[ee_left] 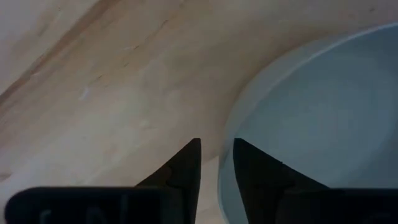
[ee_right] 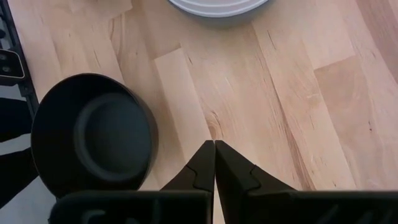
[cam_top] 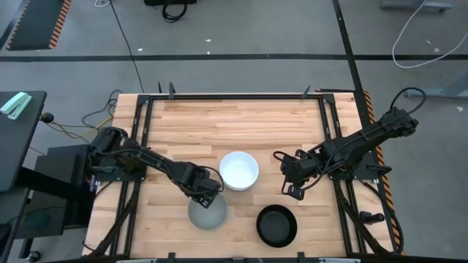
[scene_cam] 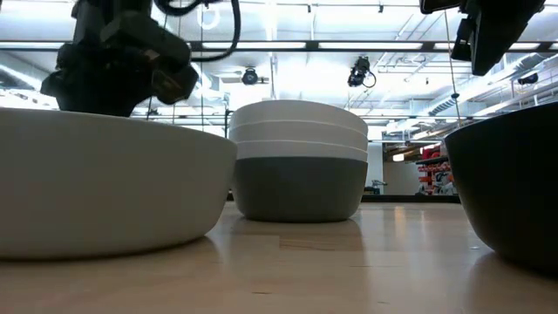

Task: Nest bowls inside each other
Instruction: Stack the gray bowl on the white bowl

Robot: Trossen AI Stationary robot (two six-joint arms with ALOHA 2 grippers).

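The left gripper (cam_top: 208, 197) straddles the far rim of the light grey bowl (cam_top: 207, 213) near the table's (cam_top: 183, 124) front edge, its fingers (ee_left: 186, 168) narrowly parted around that rim. The right gripper (cam_top: 291, 191), pinched closed and empty, hovers to the right of the white stack (cam_top: 239, 170) at mid-table and behind the black bowl (cam_top: 277, 225) by the front edge.

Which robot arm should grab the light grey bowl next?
The left. Its gripper is right over the light grey bowl's rim, fingers slightly apart astride the edge. The right gripper is farther off, fingers together, nearer the black bowl.
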